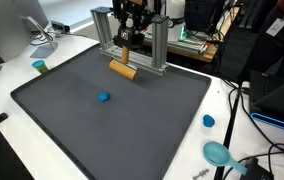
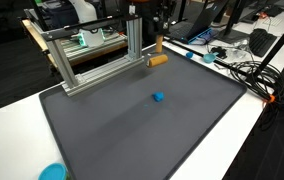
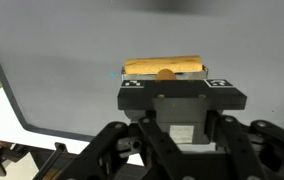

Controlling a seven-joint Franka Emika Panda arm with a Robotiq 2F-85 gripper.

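My gripper (image 1: 128,44) hangs at the back of the dark grey mat (image 1: 132,125), in front of a metal frame (image 1: 158,50). It appears shut on a short wooden peg (image 1: 125,54) held upright. Right below hangs a wooden cylinder (image 1: 122,69) on its side, joined to the peg, above the mat. In an exterior view the gripper (image 2: 159,36) holds the peg (image 2: 159,46) just above the cylinder (image 2: 157,60). In the wrist view the cylinder (image 3: 162,65) lies crosswise beyond the gripper (image 3: 166,82), and the peg's round end (image 3: 166,73) shows in front of it. The fingertips are hidden.
A small blue piece (image 1: 104,97) lies mid-mat, also in an exterior view (image 2: 158,97). A lump of blue dough (image 1: 209,121) and a teal scoop (image 1: 218,153) lie off the mat's edge, a green cup (image 1: 40,67) at another side. Cables and monitors surround the table.
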